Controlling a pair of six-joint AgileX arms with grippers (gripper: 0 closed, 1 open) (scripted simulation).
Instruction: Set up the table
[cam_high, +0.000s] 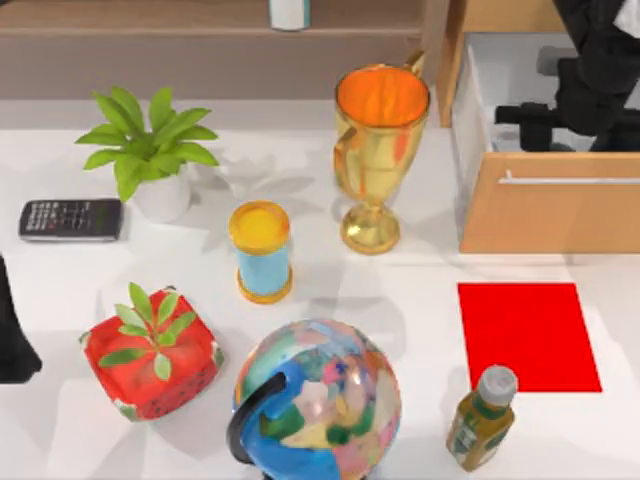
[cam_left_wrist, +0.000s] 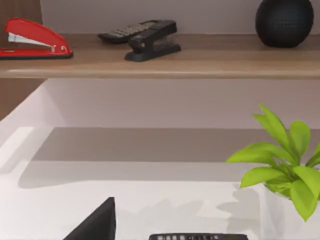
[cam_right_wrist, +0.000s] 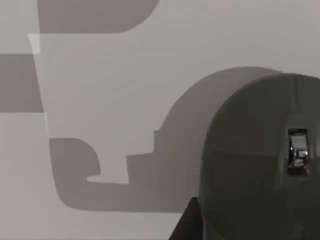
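Observation:
The white table carries many objects, and a red mat lies flat at its right front. My right gripper reaches down into the open drawer of the wooden cabinet at the back right. In the right wrist view a dark grey rounded object with a small metal tab sits close by on the pale drawer floor. My left arm is parked at the table's left edge.
A gold trophy, a yellow-and-blue hourglass, a globe, a bottle, two potted plants and a calculator crowd the table. The rear shelf holds a red stapler and a black ball.

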